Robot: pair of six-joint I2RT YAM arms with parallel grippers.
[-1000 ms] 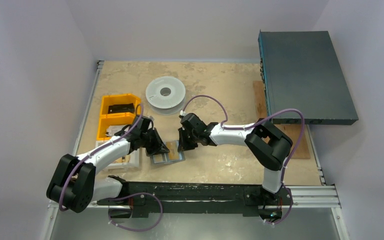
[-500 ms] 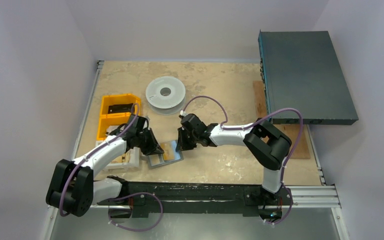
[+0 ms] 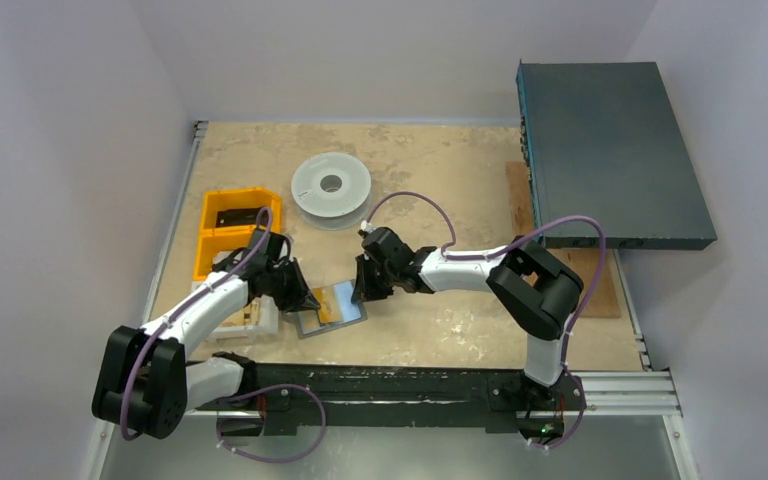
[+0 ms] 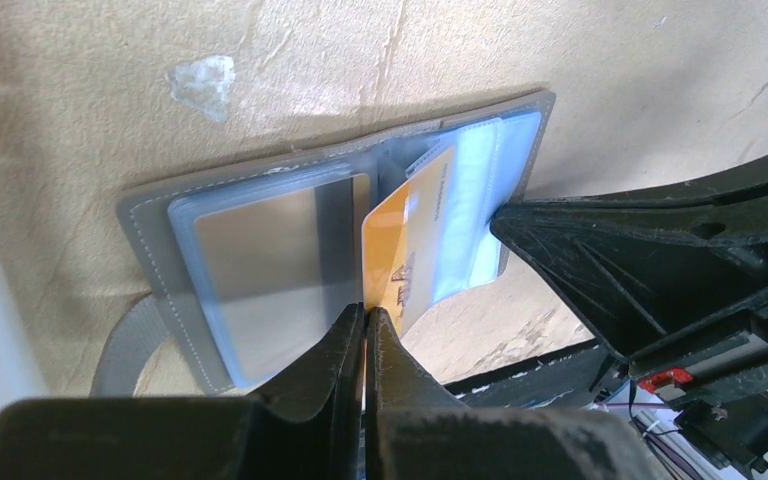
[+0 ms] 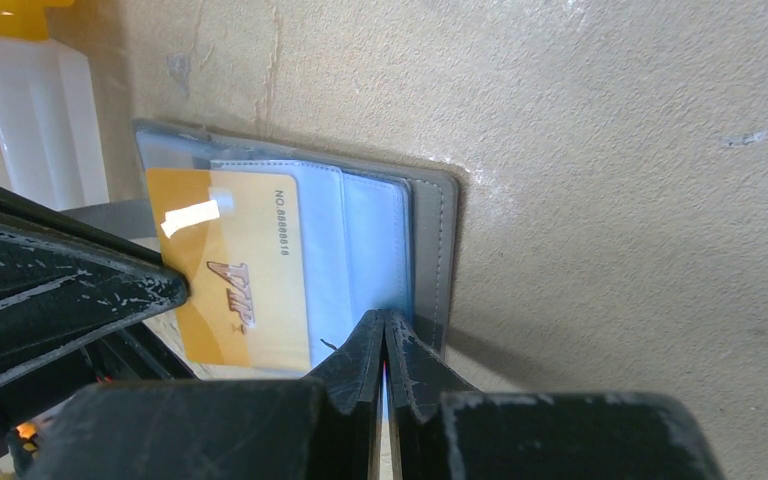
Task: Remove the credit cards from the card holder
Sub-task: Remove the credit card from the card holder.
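Left tool [image 3: 309,297] and right tool [image 3: 363,290] flank the card holder [image 3: 312,322] and orange card [image 3: 327,304].

The left arm [image 3: 210,308] and right arm [image 3: 460,268] wear white shells just behind the grippers and bulky black joint housings farther back. A thin purple cable [image 3: 412,196] loops from behind each gripper along its arm. The left gripper [image 4: 365,318] and right gripper [image 5: 383,322] are matte black, their wedge-shaped fingers [image 4: 340,350] scuffed with pale scratches. A small red tab [image 4: 668,379] sits behind the right gripper's fingers.
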